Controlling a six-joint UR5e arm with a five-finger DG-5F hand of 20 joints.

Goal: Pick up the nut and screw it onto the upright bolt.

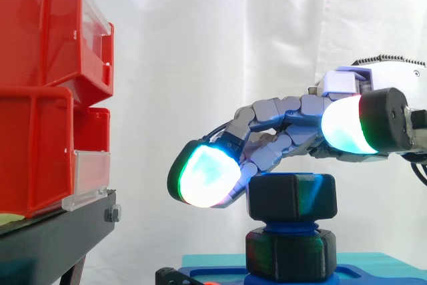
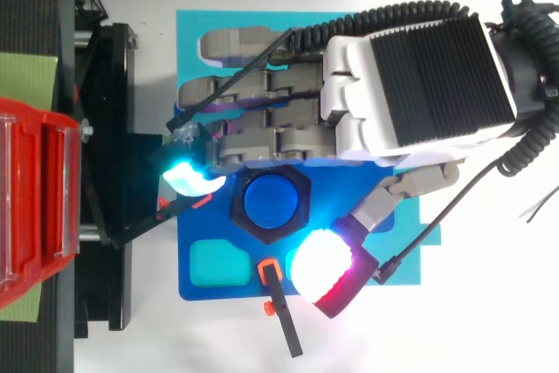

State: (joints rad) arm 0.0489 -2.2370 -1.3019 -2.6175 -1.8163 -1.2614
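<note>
- A white curtain (image 1: 200,45) hangs behind everything.
- Red bins (image 1: 40,85) are stacked on the left side of the side view. They sit on a black stand (image 1: 53,238).
- The hand (image 2: 358,120) comes in from the right and reaches to the left, right over the middle of the top view.
- Its fingers are stretched out with just a soft bend. They are not closed round anything, so the hand is open.
- A light blue mat (image 2: 188,24) lies under the hand, and a dark blue plate (image 2: 236,286) lies on the mat.
- The black nut (image 1: 293,196) sits on the blue bolt (image 2: 271,201), low and a bit right of the middle in the side view. The bolt stands straight up from the dark blue plate.
- A second black nut (image 1: 290,255) sits lower down on the same bolt. A bit of blue thread shows between the two.
- One glowing fingertip (image 1: 203,175) hangs just left of the top nut, very close to its top corner.
- The glowing thumb pad (image 2: 321,270) is on the other side of the nut. In the side view it is higher than the nut.
- A small black bar with orange bits (image 2: 281,316) lies at the bottom edge of the plate.
</note>
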